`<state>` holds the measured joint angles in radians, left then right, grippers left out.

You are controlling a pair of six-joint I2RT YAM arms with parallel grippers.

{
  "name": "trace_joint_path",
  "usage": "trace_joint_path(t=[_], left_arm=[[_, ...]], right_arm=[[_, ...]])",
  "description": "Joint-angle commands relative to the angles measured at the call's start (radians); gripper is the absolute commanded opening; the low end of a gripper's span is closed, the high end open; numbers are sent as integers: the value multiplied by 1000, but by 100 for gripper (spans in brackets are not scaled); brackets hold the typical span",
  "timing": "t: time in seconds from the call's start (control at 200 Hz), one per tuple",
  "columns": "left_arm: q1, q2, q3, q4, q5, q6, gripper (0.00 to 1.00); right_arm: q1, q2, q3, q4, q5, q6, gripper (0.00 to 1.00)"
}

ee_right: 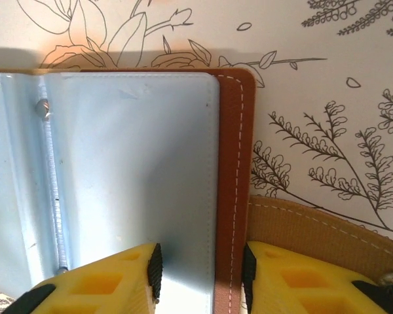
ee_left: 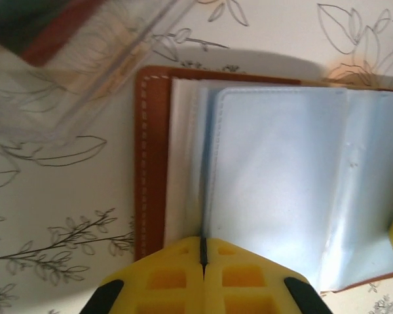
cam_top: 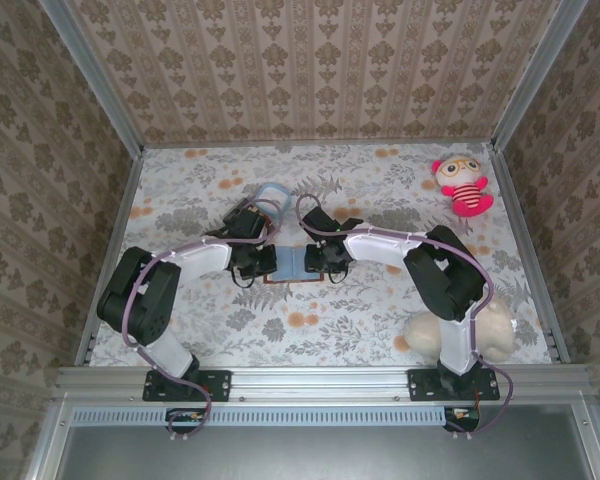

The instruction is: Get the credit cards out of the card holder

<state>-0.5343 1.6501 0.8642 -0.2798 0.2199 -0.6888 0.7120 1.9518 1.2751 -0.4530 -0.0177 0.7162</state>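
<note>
Left hand (ee_left: 202, 256) right up close, yellow fingers pressed tight together at the open holder's (ee_left: 281, 183) left sleeve, on its outer edge. Nipping a sleeve? Can't tell. Right hand (ee_right: 202, 269) part open, astride the right cover. Pull now and the whole holder could lift or slide, no card freed.

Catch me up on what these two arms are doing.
Both arms are working on the card holder, which lies open on the table, blue sleeves up. The left gripper has its fingers shut, apparently pinching a sleeve's left edge. The right gripper is open, its fingers straddling the holder's right edge. No card is visibly out yet.
</note>
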Motion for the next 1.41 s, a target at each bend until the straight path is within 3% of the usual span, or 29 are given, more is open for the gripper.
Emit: trace_joint_path(t=[0.0,0.325,0.57,0.735,0.845,0.985,1.13,1.215,1.4], left_arm=[[-7,24,8,42,104,-3,3],[-9,55,9,94,186,14,0],[-9,55,26,54,161,32,0],[0,-45,74,-61,95,70,4],[22,-125,132,-197,-8,99,20],[71,-227,179,-327,-132,166,43],[193,-350,198,-360,-183,232,62],[239,-420,212,-361,-243,282,75],[313,-545,148,-244,-415,442,100]], right_arm=[[11,36,6,21,-78,-6,38],[12,43,11,30,-98,-10,34],[12,21,12,18,-87,-13,33],[5,-77,10,5,-67,-36,38],[-7,-187,-13,22,-56,-56,47],[-27,-327,-45,19,-15,-71,67],[-58,-469,-87,10,77,-112,84],[-84,-552,-125,21,178,-184,99],[-239,-728,-220,42,342,-263,100]])
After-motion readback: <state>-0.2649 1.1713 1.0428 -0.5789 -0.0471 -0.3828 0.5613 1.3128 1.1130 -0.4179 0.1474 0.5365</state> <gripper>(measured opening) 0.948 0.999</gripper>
